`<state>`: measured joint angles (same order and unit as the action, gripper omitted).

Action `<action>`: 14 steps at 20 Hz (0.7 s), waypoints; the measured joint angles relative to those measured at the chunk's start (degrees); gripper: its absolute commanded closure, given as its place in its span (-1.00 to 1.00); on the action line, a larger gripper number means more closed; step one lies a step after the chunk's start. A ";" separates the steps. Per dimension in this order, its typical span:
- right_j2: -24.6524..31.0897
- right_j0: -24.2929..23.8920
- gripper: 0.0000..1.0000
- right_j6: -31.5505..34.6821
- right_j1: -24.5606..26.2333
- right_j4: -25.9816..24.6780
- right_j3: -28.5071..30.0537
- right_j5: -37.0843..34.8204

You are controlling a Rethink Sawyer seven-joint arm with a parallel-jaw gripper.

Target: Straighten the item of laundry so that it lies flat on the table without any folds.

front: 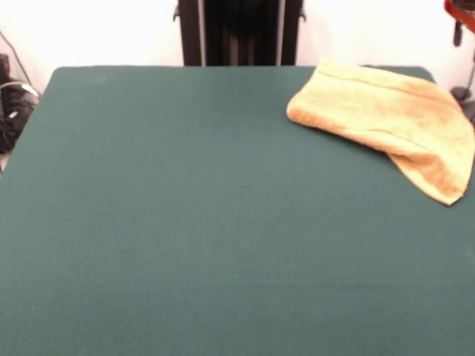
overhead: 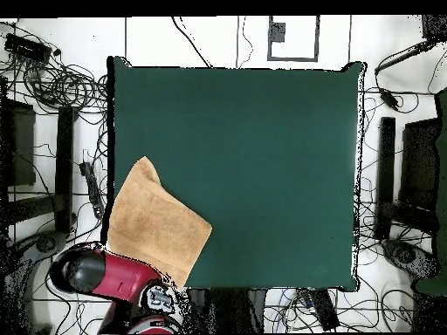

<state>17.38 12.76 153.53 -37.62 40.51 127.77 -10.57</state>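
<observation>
Green table [front: 185, 237], folded orange towel [front: 386, 119] over far corner, fingers' state impossible to tell

Pretty much the whole table [front: 185, 222] is open green felt, so a gripper can come down almost anywhere across the middle and most edges without hitting anything. The only thing on the surface is the towel [front: 386, 119], bunched in one corner on the robot's side, lying low with a fold and one end hanging past the table edge. In the overhead view the red arm [overhead: 109, 275] sits off the table right beside that corner, crowding it. Cables [overhead: 61, 83] clutter the floor around the table.
</observation>
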 measured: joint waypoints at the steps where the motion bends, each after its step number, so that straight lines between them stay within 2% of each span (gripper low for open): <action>1: -0.07 0.34 -1.00 0.11 -0.28 0.38 0.04 -0.05; 2: -0.13 0.69 -1.00 0.23 -0.55 0.76 0.08 -0.09; 4: -3.38 4.40 -1.00 0.73 -2.00 -0.07 -0.70 -1.96; 8: -12.22 11.24 -1.00 0.78 -3.77 -6.80 -3.67 -8.91; 10: -18.35 14.53 -1.00 0.78 -4.86 -13.21 -6.46 -15.18; 12: -22.12 15.48 -1.00 0.78 -5.30 -17.60 -8.69 -18.55; 14: -24.21 15.39 -1.00 0.78 -5.39 -19.90 -10.14 -19.51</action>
<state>-6.83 28.15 154.31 -43.01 20.61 117.63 -30.08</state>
